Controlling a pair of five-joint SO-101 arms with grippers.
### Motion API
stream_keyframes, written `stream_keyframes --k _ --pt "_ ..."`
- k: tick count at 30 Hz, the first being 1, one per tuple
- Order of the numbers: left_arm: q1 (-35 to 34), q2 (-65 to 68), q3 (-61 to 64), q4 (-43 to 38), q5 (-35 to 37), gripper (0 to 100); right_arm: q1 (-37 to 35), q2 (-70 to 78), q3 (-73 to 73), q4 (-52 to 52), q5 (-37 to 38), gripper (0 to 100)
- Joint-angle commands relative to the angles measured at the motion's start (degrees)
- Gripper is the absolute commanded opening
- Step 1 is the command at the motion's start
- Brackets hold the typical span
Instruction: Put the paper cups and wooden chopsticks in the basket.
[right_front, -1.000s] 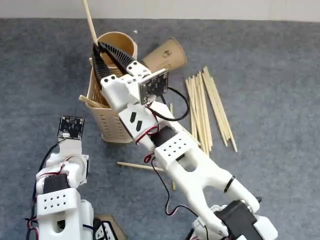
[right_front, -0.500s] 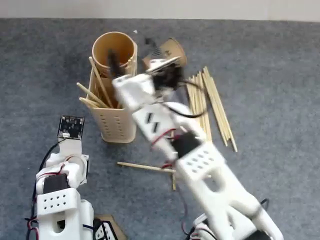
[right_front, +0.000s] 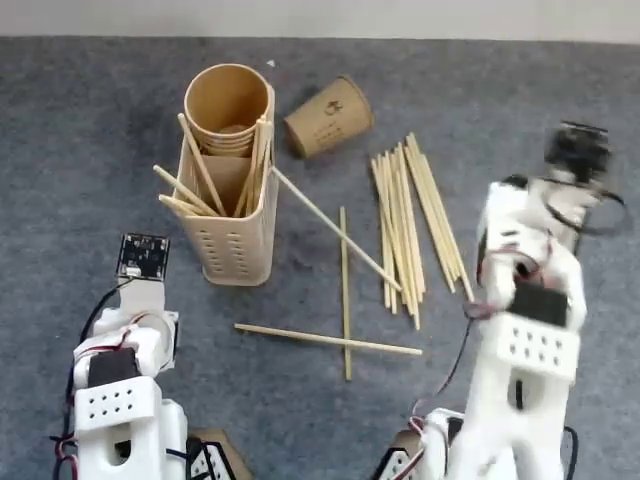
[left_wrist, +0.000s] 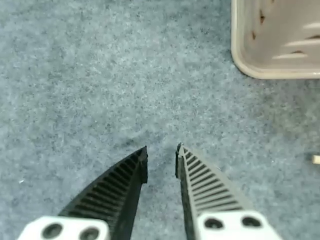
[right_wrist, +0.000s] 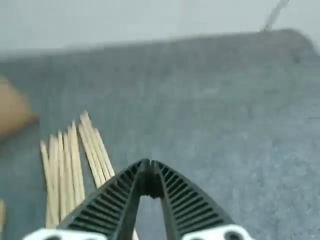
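Step in hand, as we judge it: between picks, nothing carried.

- Basket (right_front: 235, 240) stands upright toward the far left of the bench (right_front: 560, 100). It holds a stack of paper cups (right_front: 228, 100) and several chopsticks.
- Not yet in:
  - one paper cup (right_front: 330, 115) on its side, just beside the basket near the far edge
  - a bundle of wooden chopsticks (right_front: 415, 220), right of centre
  - a leaning chopstick (right_front: 335, 232), propped on the basket rim and running down toward the bundle
  - two crossed chopsticks (right_front: 345, 300) toward the near middle
- Right arm (right_front: 525, 290) is at the right edge. Its right jaws are closed tip to tip on nothing, with the bundle ahead of them.
- Left arm (right_front: 120, 350) is at the near left corner. Its left jaws are a little apart and empty, low over bare bench near the basket's base.

Next move, our reading: the right jaws must open and come down across the bundle or the lying cup. The sticks lie thin and flat, so a pinch from above taking a few at a time looks likely. The leaning stick needs a wide berth, or the basket may get nudged.
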Motion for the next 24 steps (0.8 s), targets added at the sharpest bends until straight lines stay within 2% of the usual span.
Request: stream_keyframes --k 1,6,10,14,16,20,24 --pt "0.48 -0.66 -0.31 -0.62 0.09 13 -3.38 13.85 -4.26 0.22 7.47 1.1" --pt "0.48 -0.66 -0.31 -0.53 0.09 13 -4.97 34.59 -14.81 0.13 15.21 1.2" --pt "0.48 -0.66 -0.31 -0.70 0.09 13 -4.18 46.90 -22.64 -0.75 16.18 1.2" --pt "0.48 -0.66 -0.22 -0.70 0.09 13 -1.63 51.30 -28.00 -0.75 16.62 1.4" --pt "0.48 -0.66 -0.22 -0.70 0.09 13 -1.89 52.00 -28.00 -0.66 16.70 2.4" --pt "0.48 -0.66 -0.22 -0.70 0.09 13 -3.91 52.35 -27.47 -0.66 18.02 11.1" --pt "0.48 -0.66 -0.04 -0.70 0.09 13 -5.32 52.00 -26.86 1.89 18.29 11.7"
